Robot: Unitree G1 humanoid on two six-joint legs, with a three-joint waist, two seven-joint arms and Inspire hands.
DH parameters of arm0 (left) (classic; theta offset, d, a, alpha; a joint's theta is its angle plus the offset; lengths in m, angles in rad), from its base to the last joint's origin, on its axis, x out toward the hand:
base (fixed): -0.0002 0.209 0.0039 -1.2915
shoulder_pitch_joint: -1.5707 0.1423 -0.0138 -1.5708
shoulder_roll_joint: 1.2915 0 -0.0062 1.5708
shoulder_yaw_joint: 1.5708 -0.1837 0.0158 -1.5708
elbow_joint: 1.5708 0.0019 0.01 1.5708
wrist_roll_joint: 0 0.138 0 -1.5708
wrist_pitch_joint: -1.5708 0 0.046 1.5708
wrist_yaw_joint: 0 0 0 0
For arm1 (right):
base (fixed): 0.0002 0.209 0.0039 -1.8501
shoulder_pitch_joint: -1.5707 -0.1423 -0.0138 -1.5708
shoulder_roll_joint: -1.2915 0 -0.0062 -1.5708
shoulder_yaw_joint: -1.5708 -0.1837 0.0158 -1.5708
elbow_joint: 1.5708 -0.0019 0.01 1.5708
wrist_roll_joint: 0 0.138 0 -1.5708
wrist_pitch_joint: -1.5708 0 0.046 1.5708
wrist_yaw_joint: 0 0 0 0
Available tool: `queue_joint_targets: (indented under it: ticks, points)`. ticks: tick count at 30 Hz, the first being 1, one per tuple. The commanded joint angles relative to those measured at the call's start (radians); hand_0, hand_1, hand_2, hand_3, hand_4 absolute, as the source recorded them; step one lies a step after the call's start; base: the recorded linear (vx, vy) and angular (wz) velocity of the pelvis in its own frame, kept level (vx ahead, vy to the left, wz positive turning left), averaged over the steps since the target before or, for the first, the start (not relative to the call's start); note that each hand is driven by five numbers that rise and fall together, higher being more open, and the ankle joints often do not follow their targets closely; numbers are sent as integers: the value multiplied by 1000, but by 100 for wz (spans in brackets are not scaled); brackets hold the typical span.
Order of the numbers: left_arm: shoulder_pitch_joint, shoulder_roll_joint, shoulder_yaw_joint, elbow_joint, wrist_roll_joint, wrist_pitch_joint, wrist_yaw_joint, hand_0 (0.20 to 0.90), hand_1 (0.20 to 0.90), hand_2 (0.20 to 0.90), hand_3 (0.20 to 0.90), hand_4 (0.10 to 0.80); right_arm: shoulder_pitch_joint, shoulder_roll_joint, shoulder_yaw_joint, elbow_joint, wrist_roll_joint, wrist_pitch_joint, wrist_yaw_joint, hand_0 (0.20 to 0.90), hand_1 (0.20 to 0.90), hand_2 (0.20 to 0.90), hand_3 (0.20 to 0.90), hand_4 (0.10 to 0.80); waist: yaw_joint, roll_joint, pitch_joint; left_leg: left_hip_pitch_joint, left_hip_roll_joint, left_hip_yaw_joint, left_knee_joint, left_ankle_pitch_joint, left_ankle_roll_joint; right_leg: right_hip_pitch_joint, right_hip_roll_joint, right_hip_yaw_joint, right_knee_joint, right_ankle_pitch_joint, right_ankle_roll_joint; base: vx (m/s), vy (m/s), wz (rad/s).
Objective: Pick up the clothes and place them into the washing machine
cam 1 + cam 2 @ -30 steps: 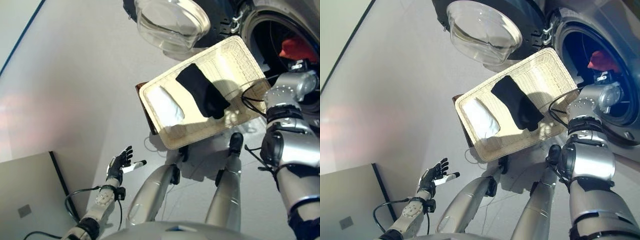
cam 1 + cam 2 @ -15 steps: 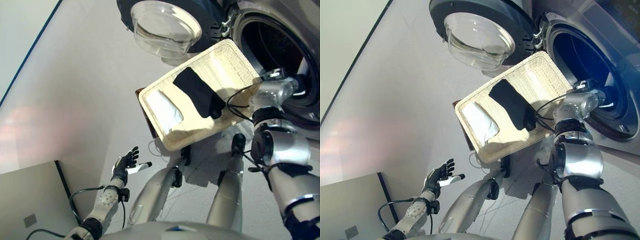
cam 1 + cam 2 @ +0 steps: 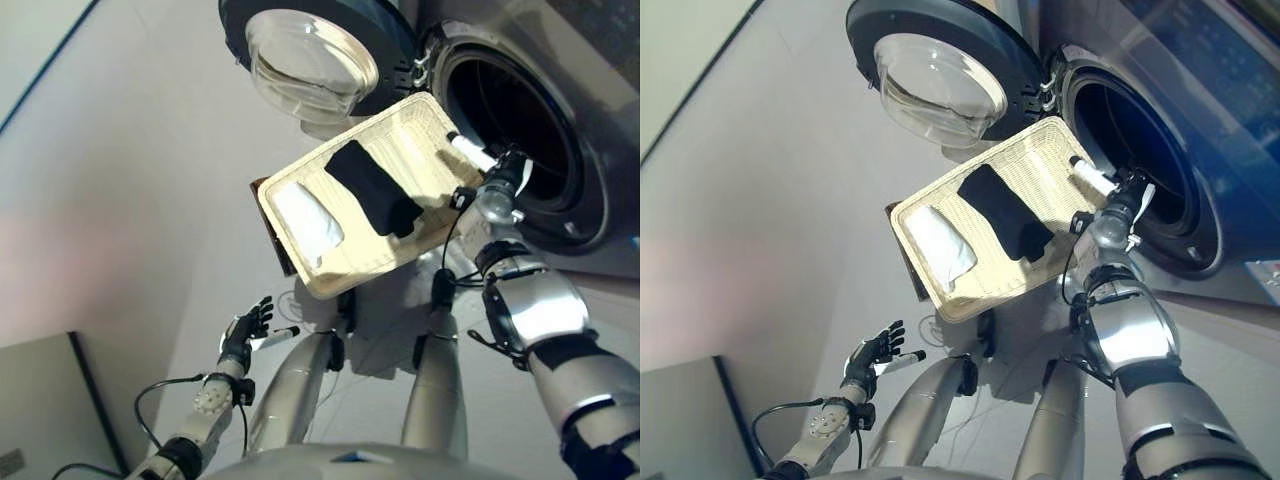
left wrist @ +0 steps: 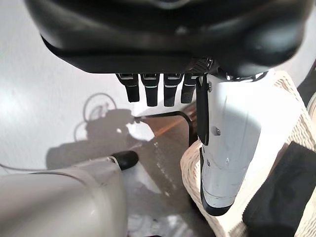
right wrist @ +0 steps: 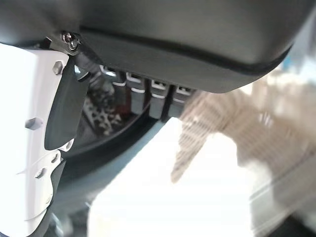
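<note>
The shallow wicker basket [image 3: 425, 125] rests on the low dark brown box [image 3: 271, 226] in front of the washing machine's open drum [image 3: 505, 125]. A black cloth [image 3: 372, 188] lies in the basket's middle and a white cloth [image 3: 306, 224] at its near end. My right hand [image 3: 497, 180] is open and empty, over the basket's far corner at the drum's rim; its wrist view shows straight fingers [image 5: 154, 96] before the drum. My left hand [image 3: 248, 330] is open and empty, low at my left side. Its wrist view shows the black cloth [image 4: 281, 197] in the basket.
The machine's round door [image 3: 310, 62] with its glass bowl stands open to the left of the drum, just beyond the basket. Pale floor [image 3: 120, 200] spreads to the left. A light grey surface [image 3: 40, 420] lies at the lower left.
The camera has swung toward the machine. My right hand has drawn back from inside the drum to the rim by the basket's corner. The red cloth seen in the drum is out of sight.
</note>
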Motion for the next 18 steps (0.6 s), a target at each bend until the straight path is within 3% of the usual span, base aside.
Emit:
queue_joint_targets:
  ticks: [1, 7, 18]
  points:
    - [55, 72, 140, -39, -80, -41, 34, 900, 900, 900, 900, 800, -60, -61, 104, -90, -210, -30, -21, 900, 900, 900, 900, 800, 36, -4, 42, -54, 34, -52, -16, 16, -91, 63, 37, -59, 75, -128, -48, -26, -35, 24]
    - [80, 81, 227, -210, -125, -86, 36, 900, 900, 900, 900, 800, -34, -54, 271, -113, -502, 32, -44, 900, 900, 900, 900, 800, 55, -45, 56, -61, 31, -92, -2, -6, -98, 78, 33, -93, 91, -163, -44, 28, -45, 20]
    - [51, 67, 274, -354, -120, -93, 58, 900, 900, 900, 900, 800, -79, -20, 294, 71, -631, 118, -119, 900, 900, 900, 900, 800, 108, -71, 87, -132, 13, -134, 36, -5, -98, 45, 10, -143, 140, -191, -47, -8, -2, 20]
